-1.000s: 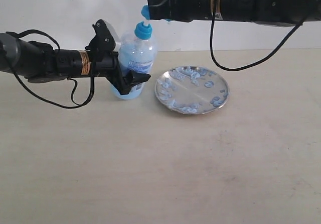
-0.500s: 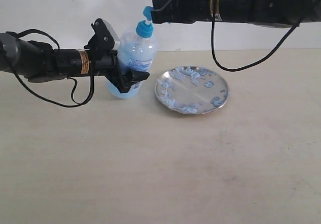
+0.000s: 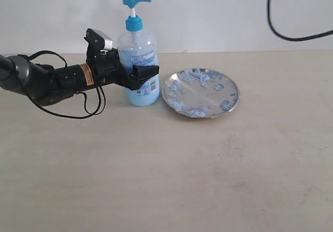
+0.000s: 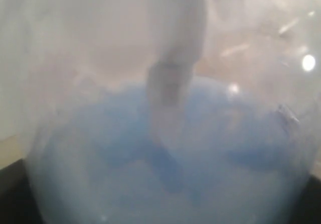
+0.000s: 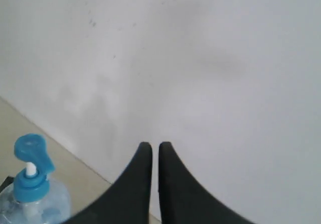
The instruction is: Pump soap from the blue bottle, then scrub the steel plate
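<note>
The blue bottle (image 3: 138, 60) stands upright on the table just left of the steel plate (image 3: 207, 99). Its blue pump head (image 3: 136, 1) is up and free. My left gripper (image 3: 137, 76) is shut on the bottle's lower body, one finger across the label. The bottle (image 4: 165, 158) with its light blue soap fills the left wrist view but for the fingers at the lower corners. Pale blue flower patterns (image 3: 196, 76) dot the plate. My right gripper (image 5: 151, 146) is shut on nothing, high above the pump head (image 5: 31, 156), and is out of the exterior view.
A black cable (image 3: 291, 34) hangs in at the top right of the exterior view. The pale wooden table (image 3: 171, 180) runs back to a white wall (image 3: 218, 13) behind the bottle and plate.
The right arm has lifted off the pump and left the exterior view. The pump head has sprung up. The bottle has come upright, shifted slightly toward the plate, still in the left gripper.
</note>
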Controlling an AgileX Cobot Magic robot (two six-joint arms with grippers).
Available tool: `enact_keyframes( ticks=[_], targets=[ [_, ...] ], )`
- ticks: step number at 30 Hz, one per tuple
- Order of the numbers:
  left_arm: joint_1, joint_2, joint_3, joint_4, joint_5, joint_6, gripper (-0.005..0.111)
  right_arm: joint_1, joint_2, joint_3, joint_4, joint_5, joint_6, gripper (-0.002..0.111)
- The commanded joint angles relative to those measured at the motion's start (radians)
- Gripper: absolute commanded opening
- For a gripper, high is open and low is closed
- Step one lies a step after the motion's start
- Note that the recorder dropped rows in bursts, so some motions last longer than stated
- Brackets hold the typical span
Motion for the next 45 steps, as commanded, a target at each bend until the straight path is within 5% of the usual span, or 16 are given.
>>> enact_keyframes(
  ticks=[1, 10, 13, 19, 21, 33, 40, 45],
  targets=[
    [0.025, -0.013, -0.012, -0.052, -0.110, 0.002, 0.004, -0.126, -0.132, 0.181, 0.131, -0.178, -0.019, 0.001],
    [0.035, -0.007, -0.012, -0.013, -0.057, 0.040, 0.009, -0.250, -0.576, 0.794, 0.555, -0.427, -0.483, 0.001],
    [0.035, -0.007, -0.012, 0.098, 0.023, 0.025, 0.029, -0.250, -0.755, 0.940, 0.677, -0.391, -0.538, 0.001],
    [0.033, -0.007, -0.012, 0.160, 0.080, -0.053, 0.099, -0.250, -0.981, 1.040, 0.785, -0.175, -0.601, 0.001],
    [0.033, -0.007, -0.012, 0.157, 0.083, -0.058, 0.108, -0.250, -0.998, 1.040, 0.789, -0.118, -0.601, 0.001],
    [0.033, -0.029, -0.016, 0.150, 0.062, -0.058, 0.110, -0.250, -0.997, 1.040, 0.792, -0.053, -0.601, 0.001],
    [0.033, -0.032, -0.016, 0.048, 0.443, -0.118, 0.110, -0.250, -0.997, 1.040, 0.792, -0.049, -0.574, 0.001],
    [0.033, -0.069, -0.016, 0.048, 0.341, -0.113, 0.110, -0.250, -0.997, 1.040, 0.792, -0.008, -0.555, 0.001]
  ],
)
